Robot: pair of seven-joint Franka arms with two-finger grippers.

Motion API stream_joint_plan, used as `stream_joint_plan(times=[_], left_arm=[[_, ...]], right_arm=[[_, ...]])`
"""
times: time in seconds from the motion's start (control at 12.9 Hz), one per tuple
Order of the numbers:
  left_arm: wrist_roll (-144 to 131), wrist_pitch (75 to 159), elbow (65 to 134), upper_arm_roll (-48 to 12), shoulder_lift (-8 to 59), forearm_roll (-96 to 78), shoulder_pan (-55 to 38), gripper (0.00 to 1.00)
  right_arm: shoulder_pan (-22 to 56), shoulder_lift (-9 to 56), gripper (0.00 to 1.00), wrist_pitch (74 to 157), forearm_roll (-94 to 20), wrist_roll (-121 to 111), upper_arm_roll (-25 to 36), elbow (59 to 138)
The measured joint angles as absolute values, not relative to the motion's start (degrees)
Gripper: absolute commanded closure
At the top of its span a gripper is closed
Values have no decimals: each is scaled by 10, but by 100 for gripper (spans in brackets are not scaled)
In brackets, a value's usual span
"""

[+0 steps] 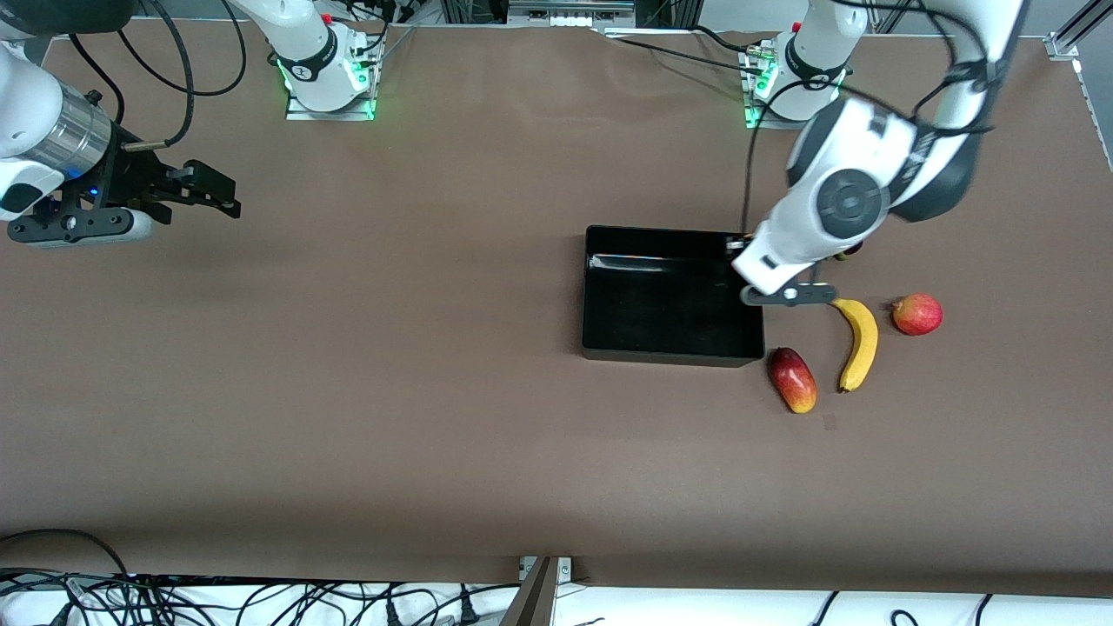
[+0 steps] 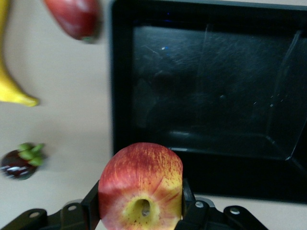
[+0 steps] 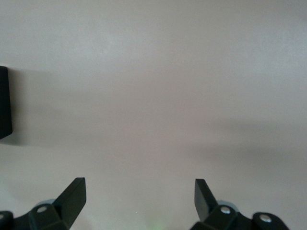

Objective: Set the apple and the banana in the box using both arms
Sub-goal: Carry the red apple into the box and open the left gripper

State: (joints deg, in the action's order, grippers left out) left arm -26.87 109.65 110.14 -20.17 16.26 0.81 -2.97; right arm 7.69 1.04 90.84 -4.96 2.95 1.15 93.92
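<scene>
Front view: banana (image 1: 859, 343), oblong red fruit (image 1: 792, 379), round red fruit (image 1: 917, 314) lying beside box (image 1: 609, 352); left hand (image 2: 141, 211) gripping apple (image 2: 141, 188) over box edge; right hand (image 3: 139, 196) waiting, fingers spread, over bare tabletop (image 1: 391, 391).

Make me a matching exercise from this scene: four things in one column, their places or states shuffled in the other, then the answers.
Things:
1. apple
2. banana
3. box
4. right gripper

Places or states:
a. lies on the table between the oblong red-and-yellow fruit and the round red fruit
b. open, over bare table toward the right arm's end
c. clamped in the left gripper, beside the box's wall
d. holds nothing yet

Pairs: 1-c, 2-a, 3-d, 4-b
</scene>
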Motion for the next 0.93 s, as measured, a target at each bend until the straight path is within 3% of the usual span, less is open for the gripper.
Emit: stream_joint_plan(times=[0.31,0.39,0.47,0.54,0.78,0.93], left_arm=[[-279,1192,1117,-203,248,11,-47,92],[-280,1206,1122,-203,265,13,-49,87],[-280,1213,1124,-202,279,13,-50,61],[-280,1217,1125,-202,290,13,-51,1],[-297,1215,1122,-202,296,13,-51,0],[-309,1166,1099,-200,284,14,-49,0]], right_arm=[[76,4,0,908,-34,30,6,928],[76,4,0,908,-28,30,6,926],[76,4,0,907,-23,30,5,923],[76,4,0,903,-20,30,5,920],[75,5,0,896,-3,30,5,915],[75,6,0,896,-2,30,5,915]])
